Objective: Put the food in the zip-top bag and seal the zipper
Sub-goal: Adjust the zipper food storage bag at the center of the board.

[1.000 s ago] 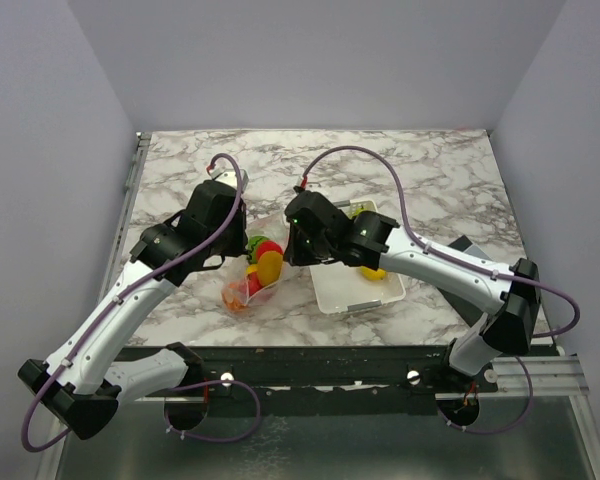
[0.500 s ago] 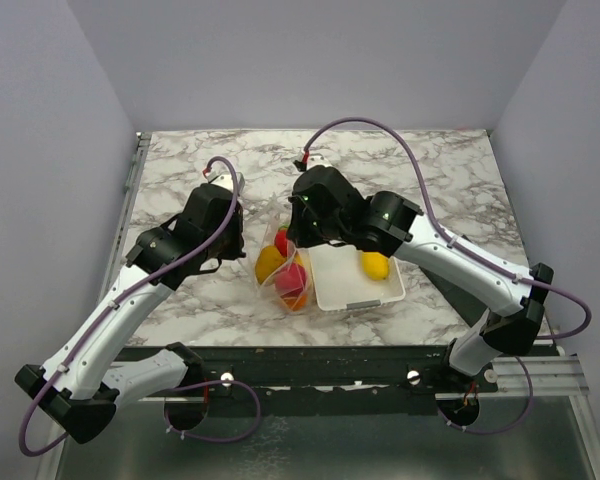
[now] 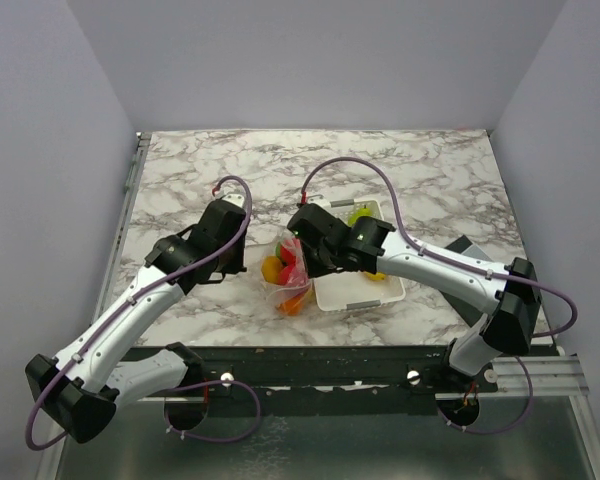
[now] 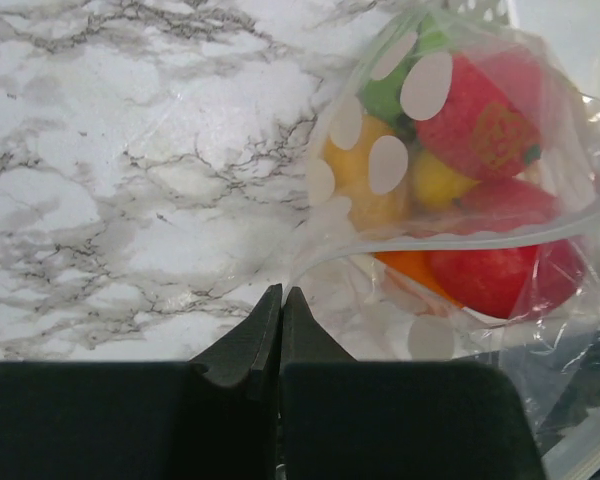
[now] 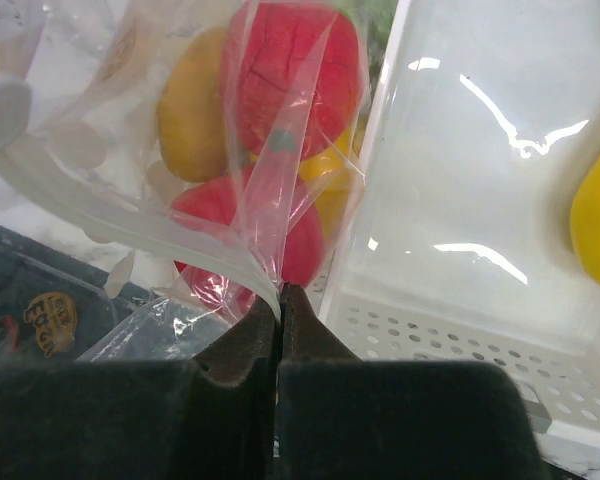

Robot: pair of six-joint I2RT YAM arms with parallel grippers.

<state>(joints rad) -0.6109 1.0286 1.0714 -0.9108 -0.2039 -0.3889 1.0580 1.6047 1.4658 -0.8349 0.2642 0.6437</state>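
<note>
Both tools are clamping down on the zipper [image 4: 460,232], left tool [image 4: 281,295] at one end and right tool [image 5: 279,295] at the other, probably pulling it straight for sealing. The zip-top bag [image 3: 288,272] is sitting mid-table toward the near edge, just beside the basket [image 3: 355,295]. The food [image 4: 470,110] is riding inside, and the long axis is running roughly far-to-near.

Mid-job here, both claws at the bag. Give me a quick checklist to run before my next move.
1. Right claw shut on the zipper of the zip-top bag: ok.
2. Left claw shut, pinching the bag: ok.
3. All food bagged: not ok, a yellow fruit lies in the white basket.
4. Zipper sealed along its length: cannot tell.
5. Bagged fruits contained in the film: ok.
</note>
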